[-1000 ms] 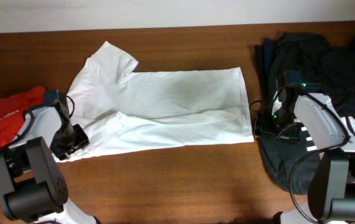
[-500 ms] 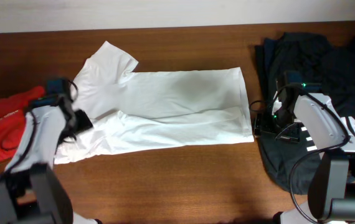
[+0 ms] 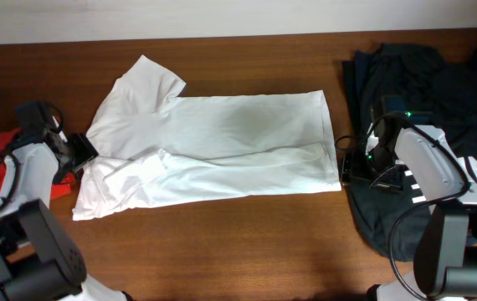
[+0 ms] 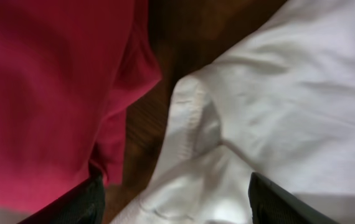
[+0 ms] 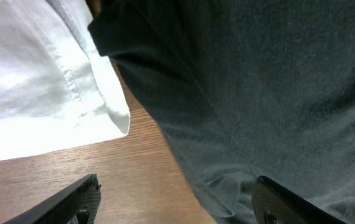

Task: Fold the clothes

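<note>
The white T-shirt [image 3: 222, 142] lies across the middle of the table, folded lengthwise, one sleeve at its left pointing to the far edge. Its chest graphic is hidden. My left gripper [image 3: 79, 150] is open at the shirt's left edge, above the white sleeve hem [image 4: 193, 118] and the orange-red garment [image 4: 47, 87]. My right gripper [image 3: 357, 170] is open and empty just past the shirt's right edge, over the black shirt [image 5: 258, 93] and bare wood; the white hem corner [image 5: 112, 109] lies to its left.
The orange-red garment [image 3: 8, 155] lies at the left edge, partly under my left arm. The black shirt with white lettering [image 3: 439, 92] fills the right side of the wooden table [image 3: 238, 242].
My left gripper has let go of the shirt's lower-left part and pulled back to the left, toward the orange-red garment. The right arm has not moved.
</note>
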Robot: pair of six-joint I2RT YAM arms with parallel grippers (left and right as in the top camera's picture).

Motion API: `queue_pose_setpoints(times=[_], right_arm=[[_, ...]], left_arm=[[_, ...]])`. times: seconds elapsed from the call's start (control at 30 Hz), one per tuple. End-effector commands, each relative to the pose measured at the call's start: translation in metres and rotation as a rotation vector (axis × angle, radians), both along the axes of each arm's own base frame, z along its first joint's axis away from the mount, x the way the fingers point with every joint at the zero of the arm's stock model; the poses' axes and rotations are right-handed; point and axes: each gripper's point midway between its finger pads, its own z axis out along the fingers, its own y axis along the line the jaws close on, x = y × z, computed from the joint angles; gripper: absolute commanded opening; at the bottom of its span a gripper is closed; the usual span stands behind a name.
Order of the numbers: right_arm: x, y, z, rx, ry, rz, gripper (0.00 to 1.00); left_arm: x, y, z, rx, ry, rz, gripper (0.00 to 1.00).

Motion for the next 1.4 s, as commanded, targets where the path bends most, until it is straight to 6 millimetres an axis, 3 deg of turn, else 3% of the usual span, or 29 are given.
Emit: queue_pose_setpoints(times=[0.0,0.17,0.23,0.33,0.43,0.53,0.63,0.77,0.83,0.97,1.07,1.17,1.37], right_arm=[[0.001,-0.004,0.007,-0.014,-0.023,-0.009,0.81],[0.002,-0.004,0.007,-0.014,-0.027,-0.009,0.81],[0.004,-0.004,0.007,-0.014,-0.034,-0.008,0.82],[0.009,-0.004,0.007,-0.016,-0.056,-0.009,0.82],[0.013,-0.003,0.007,-0.008,-0.073,-0.009,0.82],[0.014,-0.003,0.007,-0.006,-0.077,-0.009,0.82],[0.013,-0.003,0.007,-0.006,-0.073,-0.009,0.82],[0.011,-0.003,0.007,-0.005,-0.064,-0.009,0.82],[0.01,-0.002,0.007,-0.003,-0.057,-0.009,0.82],[0.004,-0.001,0.007,0.004,-0.034,-0.01,0.82],[0.0,-0.001,0.007,0.006,-0.02,-0.009,0.82],[0.0,-0.001,0.007,0.005,-0.021,-0.01,0.82],[0.001,-0.001,0.007,0.005,-0.021,-0.01,0.82]], left_arm=[[-0.006,0.011,-0.027,-0.059,0.035,0.003,0.74],[-0.019,0.047,-0.03,-0.056,0.022,0.096,0.74],[-0.019,0.051,-0.028,-0.085,-0.001,0.108,0.73],[0.005,0.027,-0.008,-0.212,-0.111,-0.02,0.66],[0.03,0.006,0.026,-0.188,-0.172,-0.155,0.66],[0.068,-0.022,0.066,-0.088,-0.231,-0.319,0.78],[0.101,-0.045,0.097,0.043,-0.282,-0.397,0.82],[0.135,-0.066,0.114,0.174,-0.368,-0.474,0.86],[0.15,-0.068,0.114,0.215,-0.403,-0.476,0.93],[0.182,-0.07,0.094,0.243,-0.469,-0.487,0.95],[0.202,-0.07,0.057,0.23,-0.475,-0.497,0.94],[0.216,-0.072,0.032,0.223,-0.45,-0.535,0.94],[0.252,-0.085,-0.003,0.204,-0.418,-0.588,0.94]])
